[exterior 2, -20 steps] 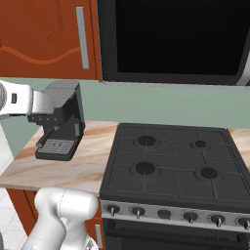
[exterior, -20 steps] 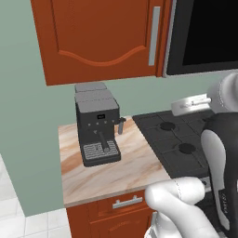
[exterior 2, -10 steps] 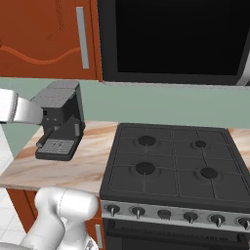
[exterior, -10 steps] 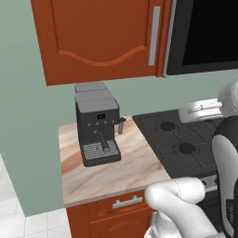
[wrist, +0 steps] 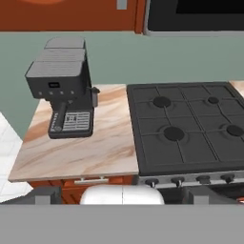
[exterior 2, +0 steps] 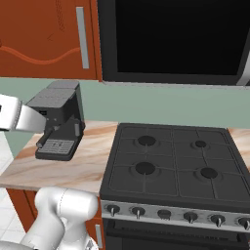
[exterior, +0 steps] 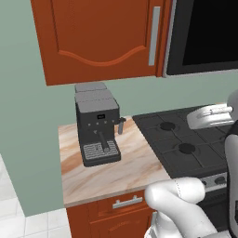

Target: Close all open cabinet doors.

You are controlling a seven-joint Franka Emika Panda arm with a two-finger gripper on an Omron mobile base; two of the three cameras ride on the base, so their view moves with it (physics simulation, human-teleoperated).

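Note:
One reddish-brown cabinet door (exterior: pixel 102 37) hangs above the counter with a grey bar handle (exterior: pixel 155 35) on its right side; it faces forward and looks flat against its cabinet. From the right the same cabinet door (exterior 2: pixel 44 39) sits next to the microwave. Its lower edge, the cabinet door (wrist: pixel 71 14), runs along the top of the hand view. My gripper (wrist: pixel 123 194) is drawn back well clear of the door, fingers (wrist: pixel 42 195) spread wide with nothing between them. The white hand (exterior: pixel 211 116) hovers over the stove; from the other side the hand (exterior 2: pixel 12 117) sits at the left edge.
A dark coffee machine (exterior: pixel 97 123) stands on the marble counter (exterior: pixel 116 172). A black stove (exterior 2: pixel 176 166) lies to its right, under the black microwave (exterior 2: pixel 171 39). A drawer front (exterior: pixel 123 204) sits below the counter. The green wall is behind.
My hand has pulled back from the counter, drifting right and down in the left base view and out past the left edge in the right base view. The door has not moved.

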